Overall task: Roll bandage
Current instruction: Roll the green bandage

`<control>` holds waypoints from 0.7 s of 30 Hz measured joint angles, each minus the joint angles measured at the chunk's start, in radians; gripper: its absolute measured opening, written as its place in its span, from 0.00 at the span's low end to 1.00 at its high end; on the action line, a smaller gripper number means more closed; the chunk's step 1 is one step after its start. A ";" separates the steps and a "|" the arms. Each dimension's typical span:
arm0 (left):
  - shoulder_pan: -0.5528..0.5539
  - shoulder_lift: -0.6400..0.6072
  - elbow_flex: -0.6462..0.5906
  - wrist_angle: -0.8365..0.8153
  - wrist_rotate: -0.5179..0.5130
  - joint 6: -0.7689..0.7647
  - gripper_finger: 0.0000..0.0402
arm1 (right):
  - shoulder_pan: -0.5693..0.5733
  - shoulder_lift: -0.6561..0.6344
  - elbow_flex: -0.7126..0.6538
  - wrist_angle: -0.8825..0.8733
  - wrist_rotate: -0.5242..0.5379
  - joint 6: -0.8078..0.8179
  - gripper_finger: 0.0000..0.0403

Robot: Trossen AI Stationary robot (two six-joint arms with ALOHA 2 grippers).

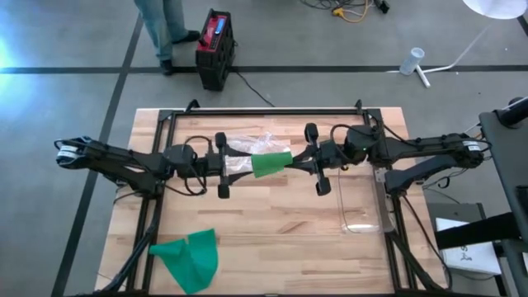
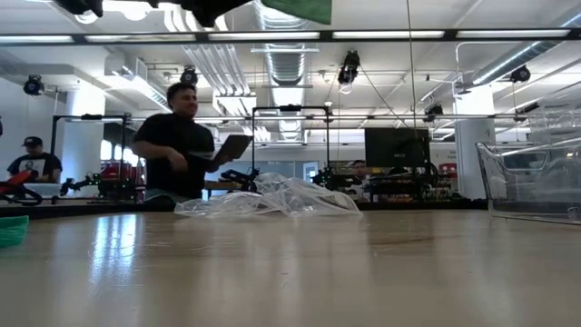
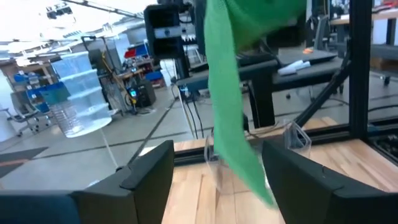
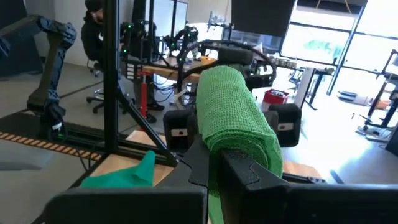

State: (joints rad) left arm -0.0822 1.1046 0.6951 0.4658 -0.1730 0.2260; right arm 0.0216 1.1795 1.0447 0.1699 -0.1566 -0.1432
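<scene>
Both arms meet above the middle of the desk [image 1: 272, 223], raised well off its surface. Between them hangs a green bandage [image 1: 271, 162], partly rolled. The right end effector [image 4: 239, 163] is pinching the rolled end, its fingers shut together on no more than a thin edge of the cloth. The left end effector [image 3: 214, 168] stands spread, and the loose tail of the bandage [image 3: 233, 124] hangs down between its fingers; whether either finger touches the cloth is hard to tell from here. A second green cloth [image 1: 188, 257] lies crumpled near the desk's front left corner. Crinkled clear plastic [image 2: 272, 198] rests on the desk under the arms, and a clear bin [image 1: 363, 202] sits toward the right side. A person [image 2: 177, 145] stands beyond the desk.
</scene>
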 joint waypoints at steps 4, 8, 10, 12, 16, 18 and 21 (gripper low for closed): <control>0.000 0.000 0.003 0.024 0.000 0.000 0.62 | 0.000 0.011 -0.001 0.004 0.000 -0.012 0.01; 0.001 0.028 0.023 0.032 0.012 0.000 0.66 | -0.001 0.016 -0.001 0.000 0.000 -0.026 0.01; 0.001 0.046 0.033 0.048 0.025 -0.003 0.67 | -0.002 0.020 -0.001 0.002 0.000 -0.026 0.01; 0.001 0.064 0.048 0.074 0.032 -0.005 0.67 | -0.002 0.022 -0.001 -0.003 0.001 -0.032 0.01; 0.001 0.092 0.078 0.075 0.038 -0.017 0.66 | -0.002 0.021 -0.002 0.003 0.000 -0.033 0.01; 0.001 0.114 0.093 0.073 0.028 -0.017 0.64 | -0.002 0.021 -0.002 -0.002 0.000 -0.033 0.01; 0.001 0.138 0.119 0.075 0.003 -0.007 0.61 | -0.002 0.021 -0.002 0.001 0.000 -0.029 0.01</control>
State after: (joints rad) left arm -0.0814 1.2427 0.8138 0.5406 -0.1699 0.2191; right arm 0.0193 1.2007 1.0431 0.1710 -0.1569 -0.1724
